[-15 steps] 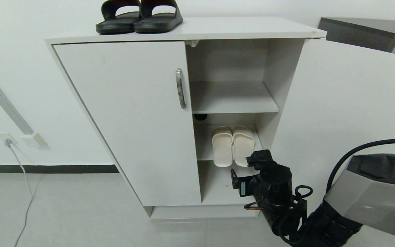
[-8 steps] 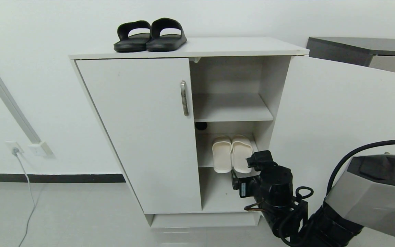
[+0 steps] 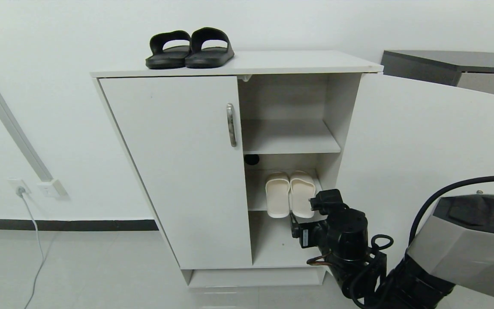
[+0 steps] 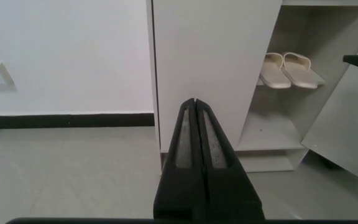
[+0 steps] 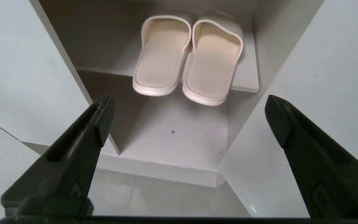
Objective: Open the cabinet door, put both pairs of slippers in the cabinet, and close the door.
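The white cabinet (image 3: 272,60) has its left door (image 3: 178,171) closed and its right door (image 3: 423,141) swung wide open. A black pair of slippers (image 3: 189,48) sits on the cabinet top, at its left. A cream pair of slippers (image 3: 290,194) (image 5: 188,59) (image 4: 291,70) lies side by side on the middle shelf. My right gripper (image 3: 310,214) (image 5: 188,115) hangs open and empty just in front of that shelf, level with the bottom compartment. My left gripper (image 4: 194,106) is shut on nothing, low and back from the closed door (image 4: 210,56).
The upper shelf (image 3: 290,137) and bottom shelf (image 5: 173,140) are bare. The open door stands behind my right arm. A grey unit (image 3: 453,64) sits behind it. A wall socket with a cable (image 3: 19,189) is at the left above tiled floor (image 3: 79,266).
The whole head picture has shifted: the camera moved, and the cabinet now sits lower and looks smaller. The slippers and doors have not moved. My right gripper stays open before the shelves.
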Robot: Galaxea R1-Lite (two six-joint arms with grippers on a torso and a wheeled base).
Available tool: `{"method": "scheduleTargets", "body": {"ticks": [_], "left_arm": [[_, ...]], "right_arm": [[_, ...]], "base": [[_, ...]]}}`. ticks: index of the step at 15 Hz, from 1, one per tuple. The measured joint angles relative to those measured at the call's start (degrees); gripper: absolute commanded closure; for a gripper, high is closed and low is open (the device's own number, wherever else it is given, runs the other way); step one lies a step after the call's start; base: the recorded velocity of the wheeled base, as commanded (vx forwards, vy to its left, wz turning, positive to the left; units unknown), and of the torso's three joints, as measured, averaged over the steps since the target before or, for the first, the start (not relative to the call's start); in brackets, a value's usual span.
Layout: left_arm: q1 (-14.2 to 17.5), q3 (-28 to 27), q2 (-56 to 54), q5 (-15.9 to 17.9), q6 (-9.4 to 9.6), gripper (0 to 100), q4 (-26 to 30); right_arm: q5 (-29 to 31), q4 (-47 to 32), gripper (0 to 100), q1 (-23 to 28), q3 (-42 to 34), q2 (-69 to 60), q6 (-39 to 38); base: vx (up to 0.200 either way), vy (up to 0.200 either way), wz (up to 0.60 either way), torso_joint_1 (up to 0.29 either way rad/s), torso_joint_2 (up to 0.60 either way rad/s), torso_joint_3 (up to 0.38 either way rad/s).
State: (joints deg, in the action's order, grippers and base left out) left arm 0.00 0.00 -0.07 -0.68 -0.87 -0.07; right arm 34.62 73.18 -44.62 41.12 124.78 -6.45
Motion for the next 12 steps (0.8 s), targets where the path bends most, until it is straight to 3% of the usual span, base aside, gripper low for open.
{"method": "scheduleTargets", "body": {"ticks": [1, 12], "left_arm": [[0.0, 0.0, 0.0, 0.0, 0.0, 100, 0.0], [0.0, 0.0, 0.0, 0.0, 0.11, 100, 0.0]], "right_arm": [[0.0, 0.0, 0, 0.0, -0.1, 0.0, 0.1], [-0.6, 1.2, 0, -0.1, -2.1, 0.3, 0.3]], "base": [[0.0, 0.0, 0.0, 0.0, 0.0, 0.0], [0.0, 0.2, 0.0, 0.004, 0.0, 0.003]]}}
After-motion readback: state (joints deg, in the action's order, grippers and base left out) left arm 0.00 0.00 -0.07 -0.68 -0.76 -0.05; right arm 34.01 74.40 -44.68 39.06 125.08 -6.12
